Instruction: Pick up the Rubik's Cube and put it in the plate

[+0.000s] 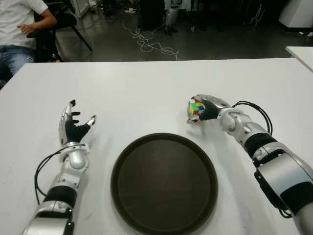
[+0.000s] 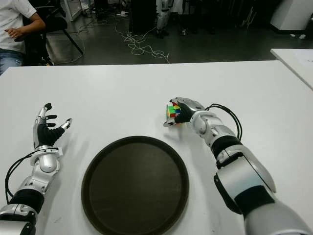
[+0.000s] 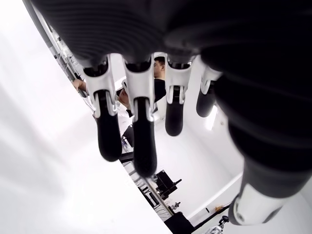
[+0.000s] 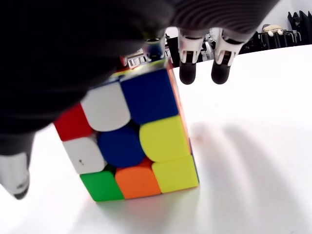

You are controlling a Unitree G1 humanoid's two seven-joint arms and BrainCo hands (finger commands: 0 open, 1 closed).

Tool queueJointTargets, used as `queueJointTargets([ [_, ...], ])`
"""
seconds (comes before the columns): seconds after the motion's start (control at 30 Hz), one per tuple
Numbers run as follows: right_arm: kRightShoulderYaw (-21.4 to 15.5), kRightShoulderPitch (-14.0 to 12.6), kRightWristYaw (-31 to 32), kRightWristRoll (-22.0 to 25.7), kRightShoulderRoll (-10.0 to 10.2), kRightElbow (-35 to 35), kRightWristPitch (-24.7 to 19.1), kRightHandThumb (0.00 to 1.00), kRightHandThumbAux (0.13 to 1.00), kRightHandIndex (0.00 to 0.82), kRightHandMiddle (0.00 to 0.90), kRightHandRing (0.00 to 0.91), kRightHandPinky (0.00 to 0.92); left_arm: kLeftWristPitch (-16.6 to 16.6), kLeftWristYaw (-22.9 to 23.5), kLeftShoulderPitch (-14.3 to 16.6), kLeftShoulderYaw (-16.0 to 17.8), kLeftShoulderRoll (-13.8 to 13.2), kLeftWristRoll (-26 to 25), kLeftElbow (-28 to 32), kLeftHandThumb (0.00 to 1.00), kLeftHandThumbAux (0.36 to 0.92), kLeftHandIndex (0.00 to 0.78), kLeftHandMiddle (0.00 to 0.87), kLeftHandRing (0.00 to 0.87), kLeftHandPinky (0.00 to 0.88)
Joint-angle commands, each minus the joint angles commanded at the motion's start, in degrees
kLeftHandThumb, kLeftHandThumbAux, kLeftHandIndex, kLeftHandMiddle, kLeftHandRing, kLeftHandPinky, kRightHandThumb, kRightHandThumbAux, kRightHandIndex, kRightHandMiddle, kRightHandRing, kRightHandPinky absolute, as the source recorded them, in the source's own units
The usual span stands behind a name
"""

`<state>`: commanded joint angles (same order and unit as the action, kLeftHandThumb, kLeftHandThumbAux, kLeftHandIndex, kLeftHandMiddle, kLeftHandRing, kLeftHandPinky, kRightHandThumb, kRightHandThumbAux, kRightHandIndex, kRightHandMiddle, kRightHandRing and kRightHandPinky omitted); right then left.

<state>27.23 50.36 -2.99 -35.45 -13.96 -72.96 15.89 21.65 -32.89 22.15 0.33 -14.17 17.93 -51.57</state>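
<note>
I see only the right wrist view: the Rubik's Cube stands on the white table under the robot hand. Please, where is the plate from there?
Observer: The plate, dark and round, lies nearer to the robot than the Rubik's Cube and to the left of the right robot hand.
Operator: Is something already inside it?
Observer: No, its inside is bare.
Operator: And where is the left robot hand?
Observer: The left robot hand shows to the left of the plate, with its fingers spread, holding nothing.
</note>
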Motion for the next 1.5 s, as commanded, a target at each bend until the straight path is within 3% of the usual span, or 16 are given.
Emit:
queueJointTargets([
  [0.07, -0.3, -0.1, -0.2, 0.3, 0.1, 0.0, 0.0, 0.028, 0.519, 0.0, 0.0, 0.0, 0.029, 0.0, 0.0, 0.0, 0.0, 0.0, 0.1, 0.2, 0.0, 0.72, 0.0, 0.368, 0.561, 0.607],
  [0.23, -0.5, 0.0, -0.2, 0.4, 0.1, -0.3, -0.7, 0.079, 0.528, 0.0, 0.0, 0.0, 0.057, 0.1, 0.0, 0.0, -0.1, 0.0, 0.1, 0.3, 0.0, 0.711, 0.0, 0.551, 0.701, 0.725],
  [0.5, -0.5, 0.3, 0.5, 0.3, 0.3, -0.6, -1.5, 0.159, 0.553, 0.0, 0.0, 0.0, 0.07, 0.4, -0.1, -0.1, -0.1, 0.1, 0.0, 0.2, 0.005, 0.728, 0.0, 0.528, 0.738, 0.739],
  [0.63, -0.2, 0.3, 0.4, -0.1, 0.3, -0.8, -1.9, 0.185, 0.593, 0.0, 0.0, 0.022, 0.092, 0.5, 0.0, -0.2, -0.1, 0.1, 0.0, 0.4, 0.004, 0.749, 0.0, 0.435, 0.693, 0.695],
  [0.7, 0.0, 0.4, 0.3, -0.3, 0.2, -0.8, -2.0, 0.19, 0.613, 0.0, 0.01, 0.047, 0.107, 0.5, 0.0, -0.2, 0.0, 0.1, 0.0, 0.5, 0.001, 0.75, 0.0, 0.37, 0.616, 0.617],
  [0.77, 0.1, 0.3, 0.2, -0.4, 0.2, -0.8, -2.0, 0.192, 0.626, 0.0, 0.033, 0.074, 0.132, 0.4, 0.0, -0.3, -0.1, 0.1, 0.0, 0.5, 0.0, 0.743, 0.0, 0.365, 0.616, 0.622],
  [0.9, -0.3, 0.1, -0.6, -0.1, 0.2, -0.7, -1.6, 0.27, 0.676, 0.075, 0.143, 0.192, 0.268, 0.2, -0.1, -0.3, -0.1, 0.0, 0.2, 0.5, 0.0, 0.74, 0.0, 0.36, 0.626, 0.639],
  [0.97, -0.7, -0.1, -1.5, 0.3, 0.1, -0.4, -1.2, 0.477, 0.698, 0.238, 0.209, 0.254, 0.32, 0.2, 0.0, -0.3, -0.1, -0.1, 0.2, 0.5, 0.002, 0.744, 0.0, 0.385, 0.65, 0.661],
  [1.03, -1.0, -0.2, -2.0, 0.5, 0.1, -0.2, -0.8, 0.611, 0.71, 0.343, 0.281, 0.318, 0.371, 0.1, 0.0, -0.3, -0.1, -0.1, 0.2, 0.4, 0.001, 0.742, 0.0, 0.408, 0.666, 0.672],
  [1.1, -1.2, -0.3, -2.9, 0.6, 0.1, -0.1, -0.5, 0.672, 0.705, 0.378, 0.322, 0.347, 0.396, 0.0, 0.0, -0.3, -0.1, -0.1, 0.2, 0.4, 0.001, 0.741, 0.0, 0.407, 0.662, 0.666],
  [1.17, -1.1, -0.3, -4.3, 0.4, 0.1, -0.1, -0.5, 0.769, 0.693, 0.394, 0.41, 0.441, 0.47, -0.2, -0.2, -0.3, -0.2, -0.1, 0.3, 0.3, 0.0, 0.739, 0.0, 0.415, 0.667, 0.672],
  [1.43, -2.7, -0.8, -6.6, 1.8, 0.5, 0.1, 0.0, 0.838, 0.682, 0.391, 0.524, 0.638, 0.625, -0.4, -0.3, -0.2, -0.1, 0.0, 0.4, 0.4, 0.0, 0.716, 0.0, 0.52, 0.719, 0.73],
  [1.5, -3.1, -0.8, -6.7, 2.2, 0.7, 0.0, -0.1, 0.845, 0.679, 0.399, 0.552, 0.701, 0.699, -0.2, -0.2, -0.2, -0.1, 0.0, 0.2, 0.3, 0.001, 0.718, 0.0, 0.546, 0.738, 0.749],
])
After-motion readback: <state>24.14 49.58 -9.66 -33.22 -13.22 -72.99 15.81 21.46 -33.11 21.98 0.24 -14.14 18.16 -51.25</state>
